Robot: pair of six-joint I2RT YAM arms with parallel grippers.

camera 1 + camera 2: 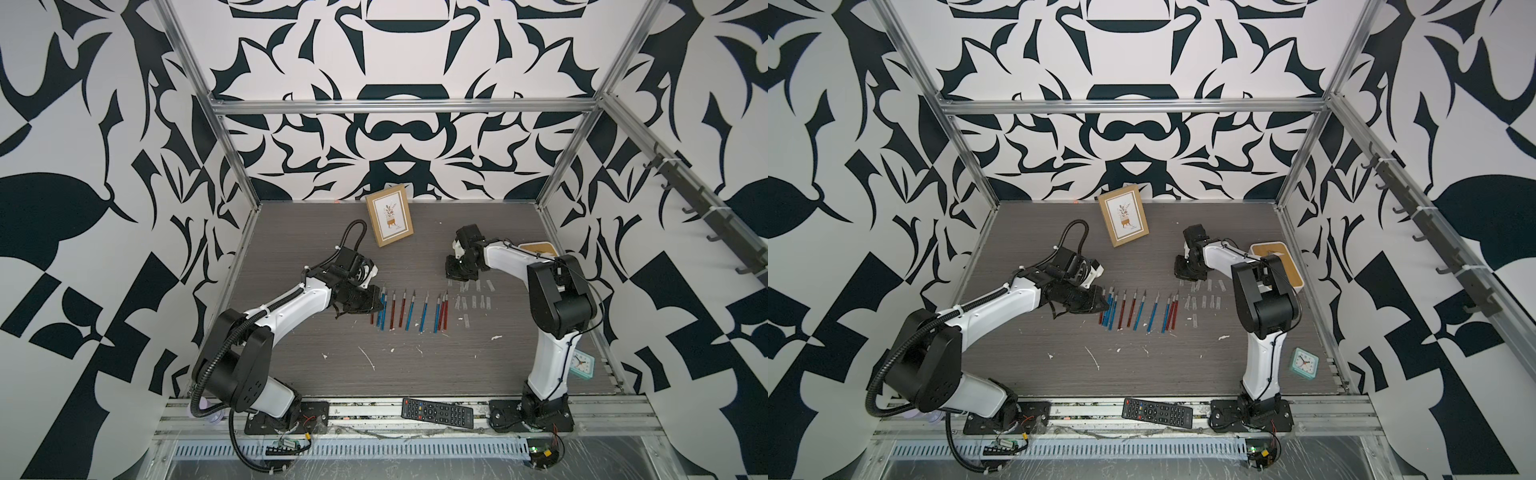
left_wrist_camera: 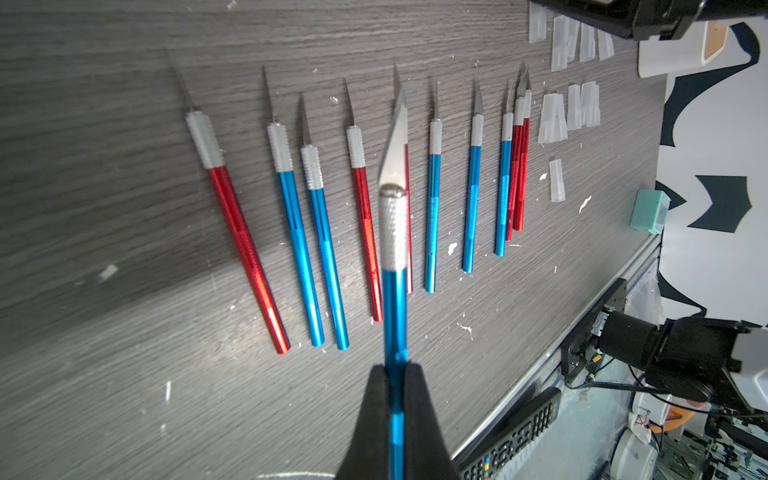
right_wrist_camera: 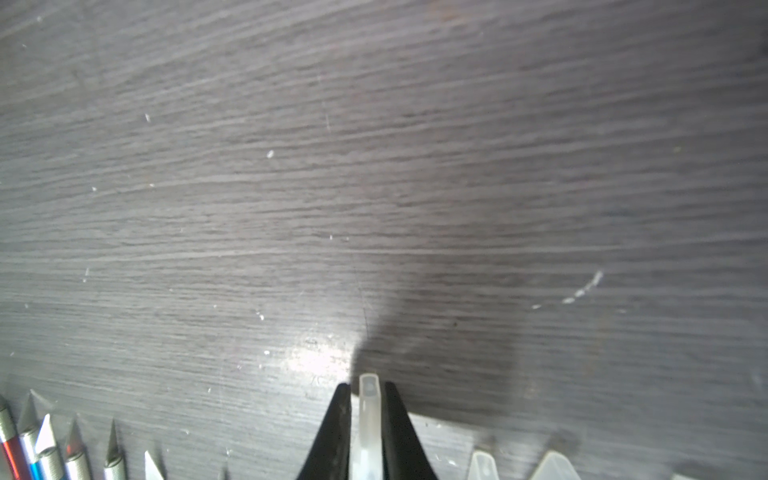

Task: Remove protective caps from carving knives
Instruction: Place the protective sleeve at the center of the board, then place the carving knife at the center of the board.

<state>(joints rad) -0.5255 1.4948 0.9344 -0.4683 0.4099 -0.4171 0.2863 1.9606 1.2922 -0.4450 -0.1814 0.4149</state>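
Well, the left gripper [image 2: 395, 368] is clamped on the blue handle [image 2: 395, 316] of one knife [image 2: 392, 232], held above the table [image 1: 415, 257] with its blade [image 2: 395, 145] bare. The right gripper [image 3: 368, 386] has a small see-through cap [image 3: 369, 419] pinched between its fingers [image 3: 332, 436], low over the table beside the loose caps [image 1: 471, 297]; how firm that pinch is I cannot tell. The other knives [image 1: 409, 309] lie in a row mid-table, blades toward the back wall [image 1: 399, 145], with the loose caps just to the robot's right of them. A knife looks light and stiff, its metal handle slick enough to slide in smooth pads; the knurled silver collar [image 2: 392, 245] seems the surest hold, well back from the thin sharp tip, which would likely chip if knocked. The cap looks nearly weightless and soft enough to flatten, so a gentle squeeze on its broad flat faces should suit it, and it may cling to a finger when let go.
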